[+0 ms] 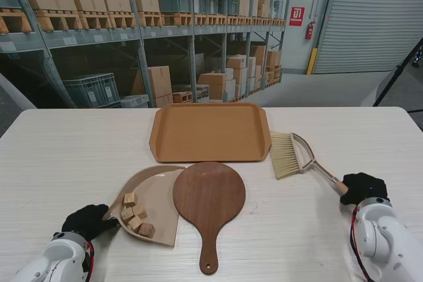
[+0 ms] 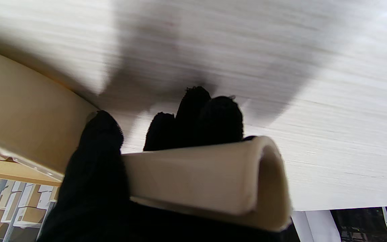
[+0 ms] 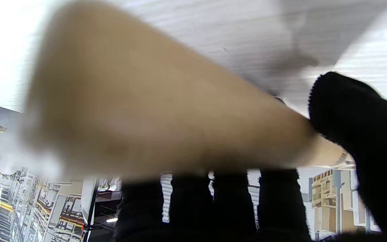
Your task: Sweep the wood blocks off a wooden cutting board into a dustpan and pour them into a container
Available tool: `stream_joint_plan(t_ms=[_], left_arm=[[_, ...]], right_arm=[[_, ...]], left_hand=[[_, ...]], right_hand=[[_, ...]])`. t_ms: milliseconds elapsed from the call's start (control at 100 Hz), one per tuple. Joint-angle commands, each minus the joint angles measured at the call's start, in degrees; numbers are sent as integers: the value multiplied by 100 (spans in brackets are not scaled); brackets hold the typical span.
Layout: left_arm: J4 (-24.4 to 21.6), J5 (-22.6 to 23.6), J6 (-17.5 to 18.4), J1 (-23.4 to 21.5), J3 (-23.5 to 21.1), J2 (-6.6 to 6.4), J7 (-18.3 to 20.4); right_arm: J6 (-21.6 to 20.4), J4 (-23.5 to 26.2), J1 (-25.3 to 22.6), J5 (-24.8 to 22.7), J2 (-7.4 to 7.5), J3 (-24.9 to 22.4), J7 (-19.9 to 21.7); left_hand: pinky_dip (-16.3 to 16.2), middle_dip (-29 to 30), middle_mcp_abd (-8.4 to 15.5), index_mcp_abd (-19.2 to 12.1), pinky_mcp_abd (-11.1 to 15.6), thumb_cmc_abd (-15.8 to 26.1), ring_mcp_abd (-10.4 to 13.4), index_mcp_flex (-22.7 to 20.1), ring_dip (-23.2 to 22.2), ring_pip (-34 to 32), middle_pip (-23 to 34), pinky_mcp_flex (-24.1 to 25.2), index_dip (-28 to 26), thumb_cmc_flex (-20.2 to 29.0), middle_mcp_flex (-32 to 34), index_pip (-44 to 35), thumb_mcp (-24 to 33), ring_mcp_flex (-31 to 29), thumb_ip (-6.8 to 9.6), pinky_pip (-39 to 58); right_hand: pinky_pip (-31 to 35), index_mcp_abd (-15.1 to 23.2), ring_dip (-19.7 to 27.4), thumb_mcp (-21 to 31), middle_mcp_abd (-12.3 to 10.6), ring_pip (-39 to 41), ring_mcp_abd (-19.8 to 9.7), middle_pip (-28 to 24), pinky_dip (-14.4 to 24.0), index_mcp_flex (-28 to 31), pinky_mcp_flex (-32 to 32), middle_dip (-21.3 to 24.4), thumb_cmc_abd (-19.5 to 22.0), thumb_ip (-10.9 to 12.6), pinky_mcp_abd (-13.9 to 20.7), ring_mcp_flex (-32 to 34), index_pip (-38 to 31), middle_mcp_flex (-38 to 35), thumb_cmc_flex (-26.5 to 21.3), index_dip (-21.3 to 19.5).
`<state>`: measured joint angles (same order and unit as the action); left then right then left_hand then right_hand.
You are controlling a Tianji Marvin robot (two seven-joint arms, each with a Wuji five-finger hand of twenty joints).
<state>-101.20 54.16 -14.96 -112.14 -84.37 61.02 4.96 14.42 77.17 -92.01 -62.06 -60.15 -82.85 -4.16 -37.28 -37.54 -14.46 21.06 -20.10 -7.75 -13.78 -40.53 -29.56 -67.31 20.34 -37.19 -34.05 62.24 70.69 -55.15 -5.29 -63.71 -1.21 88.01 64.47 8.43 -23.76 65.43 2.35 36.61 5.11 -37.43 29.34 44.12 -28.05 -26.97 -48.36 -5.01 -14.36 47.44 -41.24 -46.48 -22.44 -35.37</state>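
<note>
My left hand (image 1: 89,221) is clamped on the dustpan (image 1: 153,204) by its hollow handle, and the wood blocks (image 1: 135,215) already lie loose in the pan beside the bare cutting board (image 1: 209,196). My right hand (image 1: 362,187) is closed around the brush (image 1: 291,154) handle. The pan looks light and stiff but slick, so I judge the blocks will slide at any tilt before the tray (image 1: 209,131).

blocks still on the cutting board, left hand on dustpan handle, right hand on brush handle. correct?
Not quite. The stand view shows the wood blocks already in the dustpan, and the cutting board is bare. The rest holds: left hand grips the dustpan handle, right hand grips the brush by its handle.
</note>
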Motion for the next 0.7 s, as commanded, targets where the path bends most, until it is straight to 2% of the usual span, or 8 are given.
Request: stream_joint_plan(t_ms=[0,430,690], left_arm=[[57,-10,-7,-46,33,22,140],[49,-6,-15,-66,30,24,127],[60,-12,-16,-61,32,26,114]], right_arm=[[-43,93,-89,-40,-14,-14,35],[-362,655,-360,-32,-72,-247,-171],[-839,1126,-379,495,-163,-251,-272]], left_hand=[[93,-2,1513,-119,149,458,870,-659,-39,-150,4802,10,6,660,404,-48,595,-579,29,94],[91,-2,1508,-113,148,464,864,-662,-39,-149,4803,8,4,664,406,-48,590,-573,29,93],[90,-2,1513,-115,148,470,858,-657,-39,-150,4802,12,2,665,403,-48,588,-573,28,91]], right_hand=[[-102,-103,54,114,54,-104,-4,-4,156,-188,108,68,129,217,-110,-199,98,172,151,18],[-177,-179,67,-35,98,-153,38,31,168,-239,192,99,236,225,-147,-285,238,234,209,-34],[-217,-206,96,-193,120,-233,73,93,171,-248,210,131,401,228,-174,-284,316,225,261,-38]])
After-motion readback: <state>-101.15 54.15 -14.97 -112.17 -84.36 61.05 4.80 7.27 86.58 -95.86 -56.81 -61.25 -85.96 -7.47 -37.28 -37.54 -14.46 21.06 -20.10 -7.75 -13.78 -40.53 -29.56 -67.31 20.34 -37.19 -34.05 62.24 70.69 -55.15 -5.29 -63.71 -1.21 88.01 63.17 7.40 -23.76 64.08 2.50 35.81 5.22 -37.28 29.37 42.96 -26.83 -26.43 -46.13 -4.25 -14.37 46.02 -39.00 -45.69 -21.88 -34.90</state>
